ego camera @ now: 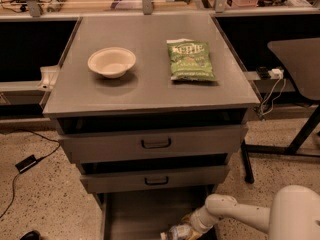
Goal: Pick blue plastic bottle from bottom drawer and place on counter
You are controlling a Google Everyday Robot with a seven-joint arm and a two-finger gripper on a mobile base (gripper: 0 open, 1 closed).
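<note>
The bottom drawer (135,209) stands pulled open below the two closed handled drawers. The blue plastic bottle (176,232), clear with a pale label, lies on its side at the drawer's front right, cut off by the bottom edge of the view. My white arm reaches in from the lower right, and my gripper (192,224) is down in the drawer right at the bottle's right end. The contact between them is hidden by the wrist. The counter (150,79) is the grey cabinet top above.
A cream bowl (111,61) sits on the counter's left half and a green chip bag (190,60) on its right half. A dark table (300,59) with a black leg stands to the right. A cable and a black adapter (26,163) lie on the floor at left.
</note>
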